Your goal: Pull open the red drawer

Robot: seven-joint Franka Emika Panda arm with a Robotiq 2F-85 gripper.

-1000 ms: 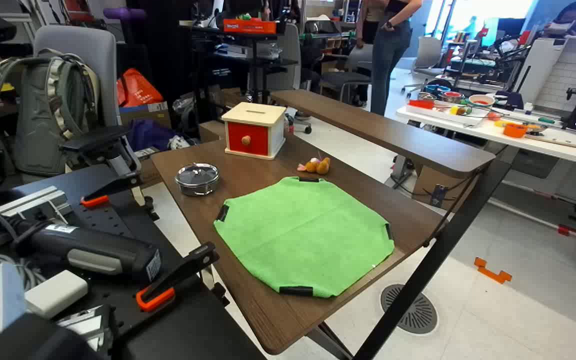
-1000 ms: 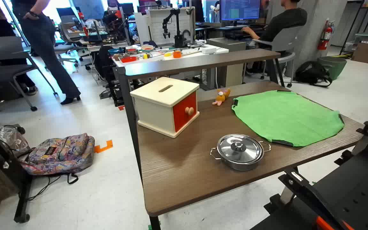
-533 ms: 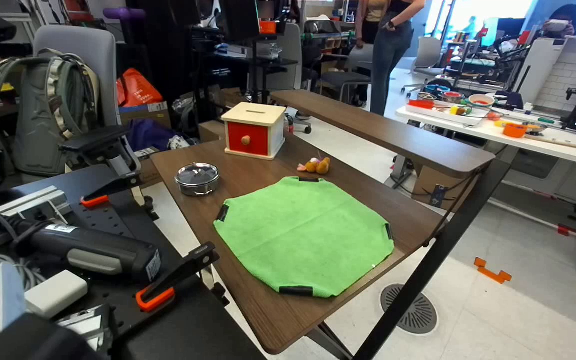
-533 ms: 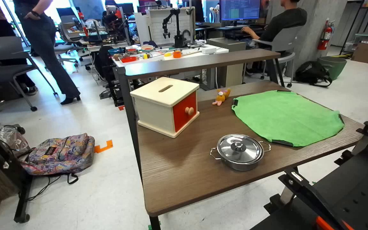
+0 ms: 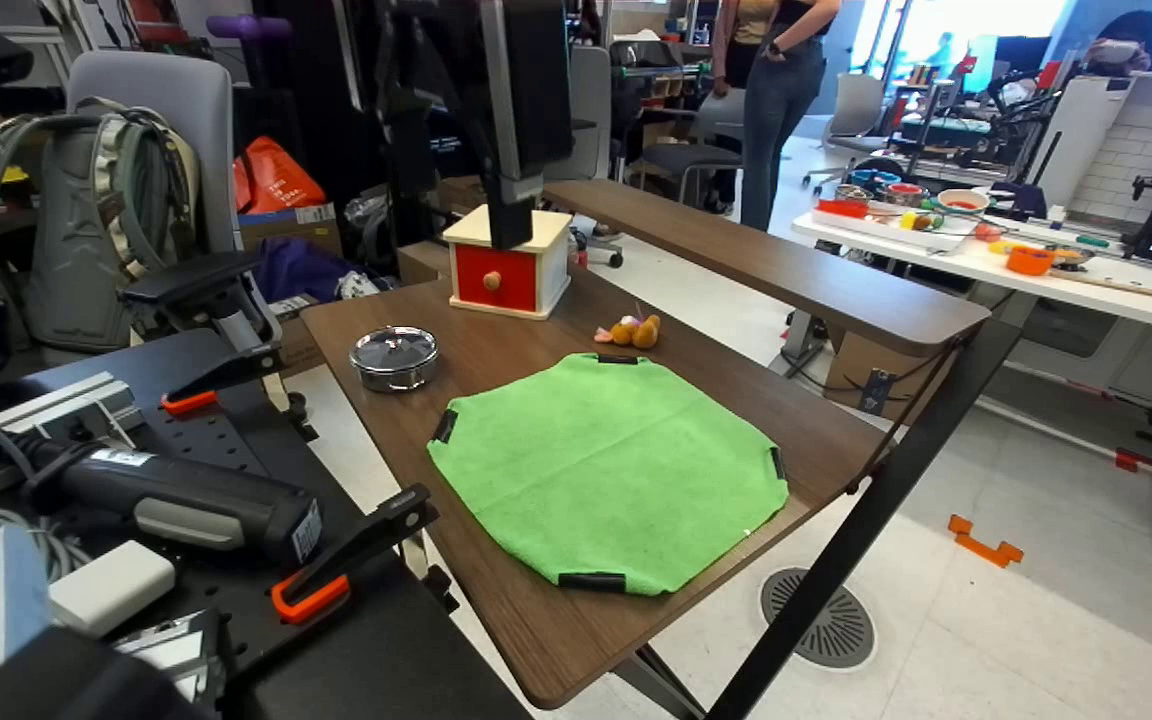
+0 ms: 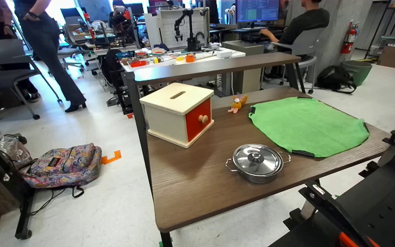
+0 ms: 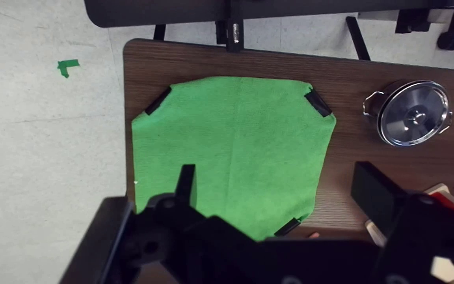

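"Checking tool state first: report the fingers (image 7: pixel 373 197)."

"In my wrist view, the black two-finger gripper (image 7: pixel 275 175) hangs above the brown wood-grain table (image 7: pixel 349 79). Fingers: set wide apart, nothing between them."

"Proceed outward from the tool."

"Below, seen between the fingers, lies the flat green cloth (image 7: pixel 233 150) with cut-off corners. Beside the cloth, near the table edge, stands the round, lidded stainless-steel pot (image 7: pixel 414 114); across from the pot lies the small orange-and-pink toy (image 6: pixel 237 105)."

"Locate the target."

"The red drawer (image 6: pixel 193 125), with its round pale wooden knob (image 6: pixel 203 119), sits in the cream wooden box (image 6: pixel 166 118) at the opposite end of the table from the cloth. Its front looks flush, so I judge it closed. In an exterior view the gripper overlaps the top of the box; I read that as line of sight, not contact."

"Name the step in hand, then the next move."

"Approach, by my judgement; the knob is not yet gripped. Next:
1. Carry the gripper toward the box, high enough to miss the pot and toy.
2. Lower it until one finger stands each side of the knob.
3. Narrow the fingers onto it.
4. Draw straight out, toward the cloth. Caution: the box may slide along."
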